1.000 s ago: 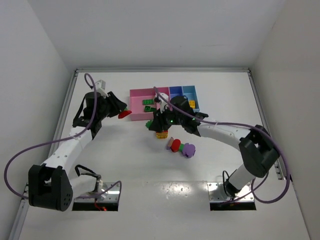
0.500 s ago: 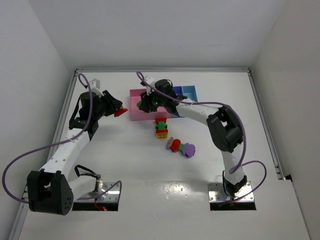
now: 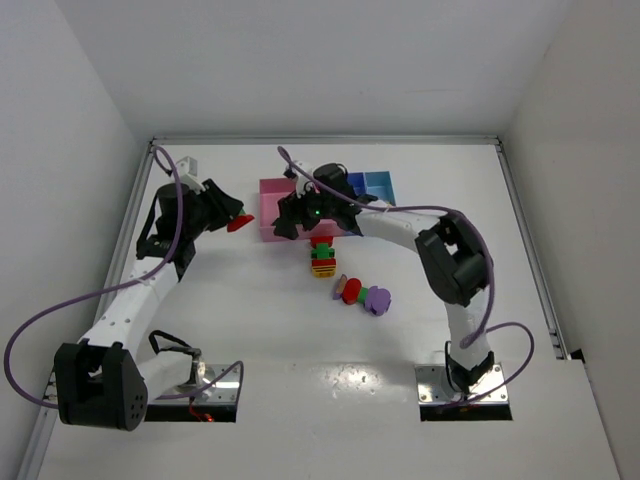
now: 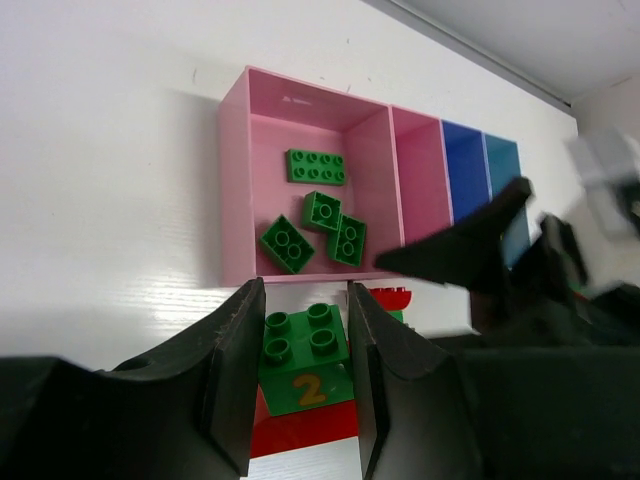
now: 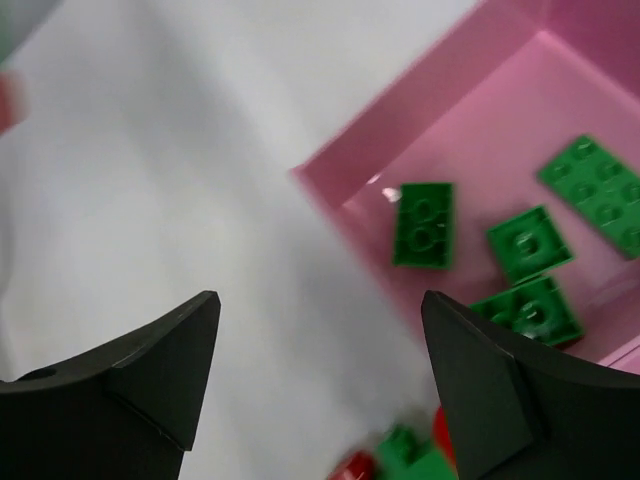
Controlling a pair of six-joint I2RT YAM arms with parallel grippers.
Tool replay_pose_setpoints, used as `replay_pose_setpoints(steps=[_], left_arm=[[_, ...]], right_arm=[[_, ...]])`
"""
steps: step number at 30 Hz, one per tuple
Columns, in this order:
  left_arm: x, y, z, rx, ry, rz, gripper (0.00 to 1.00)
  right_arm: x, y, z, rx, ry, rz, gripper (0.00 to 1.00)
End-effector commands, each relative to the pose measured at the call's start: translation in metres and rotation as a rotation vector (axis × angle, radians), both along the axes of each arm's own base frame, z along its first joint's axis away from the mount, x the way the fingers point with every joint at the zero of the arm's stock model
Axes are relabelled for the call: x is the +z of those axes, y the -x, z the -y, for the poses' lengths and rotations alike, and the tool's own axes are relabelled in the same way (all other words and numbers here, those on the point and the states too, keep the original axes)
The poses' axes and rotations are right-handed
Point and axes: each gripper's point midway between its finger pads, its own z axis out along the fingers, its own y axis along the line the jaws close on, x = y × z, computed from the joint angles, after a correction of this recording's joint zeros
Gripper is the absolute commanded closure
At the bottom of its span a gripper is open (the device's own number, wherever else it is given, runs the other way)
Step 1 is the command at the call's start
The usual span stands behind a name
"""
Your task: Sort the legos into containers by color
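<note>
My left gripper (image 4: 303,325) is shut on a lego clump (image 4: 305,355), a green brick marked "2" on a red brick, held above the table left of the containers (image 3: 268,190). In the top view it shows as a red lego clump (image 3: 240,223). My right gripper (image 5: 318,300) stands open and holds nothing, over the near left edge of the wide pink bin (image 5: 400,130). Several green legos (image 5: 425,225) lie in that bin (image 4: 235,180). A red, green and yellow clump (image 3: 322,257) and a red and purple clump (image 3: 362,295) lie on the table.
Right of the wide pink bin follow a narrow pink bin (image 4: 420,170), a purple-blue bin (image 4: 462,170) and a light blue bin (image 4: 500,165). The right arm (image 3: 400,225) reaches across the row and hides much of it. White walls close in the table.
The right gripper swung from beside the table clump up to the wide pink bin and opened its jaws. The left gripper rose slightly toward the back, still holding its clump.
</note>
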Motion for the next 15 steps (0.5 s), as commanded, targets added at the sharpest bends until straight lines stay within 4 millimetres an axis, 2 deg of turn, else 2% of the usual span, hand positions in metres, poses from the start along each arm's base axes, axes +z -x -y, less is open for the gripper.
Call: replay_pose_setpoints(steps=[1, 2, 3, 5, 7, 10, 12, 13, 15], left_arm=[[0.025, -0.007, -0.002, 0.003, 0.032, 0.080, 1.00], [0.021, -0.007, 0.001, -0.005, 0.045, 0.066, 1.00], [0.020, -0.010, 0.001, -0.005, 0.045, 0.068, 1.00], [0.019, -0.011, 0.002, -0.014, 0.060, 0.063, 1.00], [0.020, -0.012, 0.003, -0.023, 0.063, 0.063, 1.00], [0.017, -0.013, 0.005, -0.028, 0.076, 0.049, 1.00], [0.017, -0.012, 0.006, -0.037, 0.079, 0.048, 1.00], [0.017, -0.012, 0.008, -0.045, 0.082, 0.048, 1.00], [0.016, -0.011, 0.010, -0.053, 0.093, 0.046, 1.00]], right_arm=[[0.094, 0.037, -0.010, 0.139, -0.218, 0.073, 0.18], [0.101, 0.045, -0.008, 0.156, -0.240, 0.065, 0.18], [0.120, 0.054, -0.007, 0.171, -0.281, 0.076, 0.18], [0.120, 0.076, -0.007, 0.219, -0.310, 0.040, 0.17], [0.124, 0.087, -0.010, 0.241, -0.342, 0.012, 0.17], [0.128, 0.097, -0.017, 0.234, -0.357, -0.004, 0.16], [0.116, 0.094, -0.025, 0.205, -0.325, -0.027, 0.14], [0.114, 0.099, -0.030, 0.217, -0.318, -0.038, 0.14], [0.111, 0.094, -0.033, 0.198, -0.326, -0.050, 0.14]])
